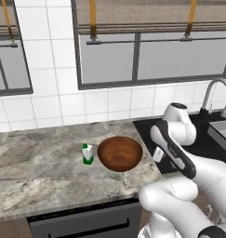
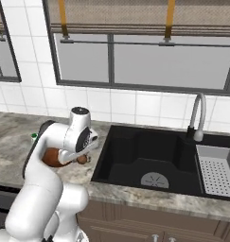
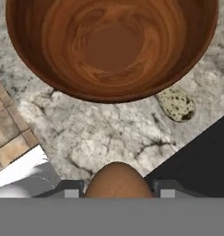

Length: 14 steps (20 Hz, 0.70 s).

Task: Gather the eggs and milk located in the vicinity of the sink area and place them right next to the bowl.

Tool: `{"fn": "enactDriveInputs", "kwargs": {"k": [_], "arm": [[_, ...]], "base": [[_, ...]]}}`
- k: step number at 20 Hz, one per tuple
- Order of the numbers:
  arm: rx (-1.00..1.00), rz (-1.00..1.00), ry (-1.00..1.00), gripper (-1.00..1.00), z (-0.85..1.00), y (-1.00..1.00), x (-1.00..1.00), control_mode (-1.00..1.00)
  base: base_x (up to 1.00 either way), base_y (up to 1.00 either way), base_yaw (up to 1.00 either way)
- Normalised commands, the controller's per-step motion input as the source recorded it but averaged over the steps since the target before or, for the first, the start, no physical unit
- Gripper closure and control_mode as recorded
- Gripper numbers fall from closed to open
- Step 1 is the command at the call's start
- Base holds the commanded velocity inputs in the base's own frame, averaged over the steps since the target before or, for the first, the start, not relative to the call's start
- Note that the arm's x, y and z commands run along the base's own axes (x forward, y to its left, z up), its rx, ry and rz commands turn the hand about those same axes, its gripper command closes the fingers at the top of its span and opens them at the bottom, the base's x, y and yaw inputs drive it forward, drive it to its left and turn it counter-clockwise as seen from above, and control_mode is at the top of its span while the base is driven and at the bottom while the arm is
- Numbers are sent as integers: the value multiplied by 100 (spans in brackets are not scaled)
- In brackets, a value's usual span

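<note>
The milk (image 1: 88, 154) is standing upright on the counter (image 1: 35, 167), just beside the bowl's left side. The bowl (image 1: 120, 153) is sitting around the middle of the counter's depth, close to the sink (image 2: 149, 158). The fingers (image 3: 117, 191) are clamping the brown egg (image 3: 117, 180) above the counter between bowl and sink — a speckled egg (image 3: 177, 104) is lying against the bowl's rim.

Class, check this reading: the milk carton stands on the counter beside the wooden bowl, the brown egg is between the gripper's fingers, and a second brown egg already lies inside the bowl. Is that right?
Not quite. The bowl holds nothing, as the hand view shows; a speckled egg lies on the counter beside it. The milk carton does stand by the bowl, and the brown egg sits in the gripper.
</note>
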Motion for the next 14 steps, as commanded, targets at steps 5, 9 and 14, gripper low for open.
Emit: {"fn": "enactDriveInputs", "kwargs": {"k": [5, 9, 14], "arm": [[0, 58, 23, 100, -2, 0, 99, -100], [1, 13, 18, 100, -10, -19, 54, -100], [24, 2, 8, 100, -58, -30, 14, -100]], "base": [[0, 0, 0], [0, 0, 0], [0, 0, 0]]}}
